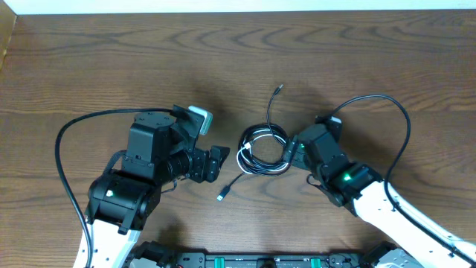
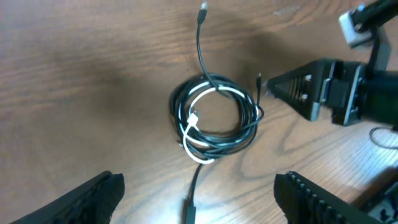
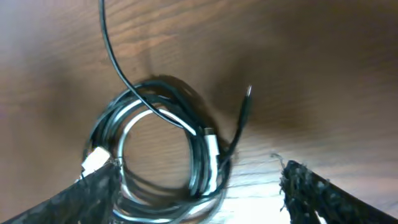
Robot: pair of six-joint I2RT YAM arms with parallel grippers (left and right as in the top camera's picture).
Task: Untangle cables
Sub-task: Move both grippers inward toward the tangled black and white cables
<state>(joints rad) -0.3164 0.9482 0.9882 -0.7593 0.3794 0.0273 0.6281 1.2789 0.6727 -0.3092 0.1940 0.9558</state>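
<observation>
The cables lie in one tangled coil on the wooden table, mostly black strands with one white strand. One black tail runs up to a plug, and another runs down-left to a plug. My left gripper is just left of the coil. In the left wrist view this gripper is open, the coil lies ahead, and the lower plug lies between the fingers untouched. My right gripper is at the coil's right edge. In its own view it is open, straddling the coil's near side.
Thick black arm cords loop out at the left and the right. The table's far edge runs along the top. The arms' base rail sits at the bottom. A short loose plug end sticks up beside the coil.
</observation>
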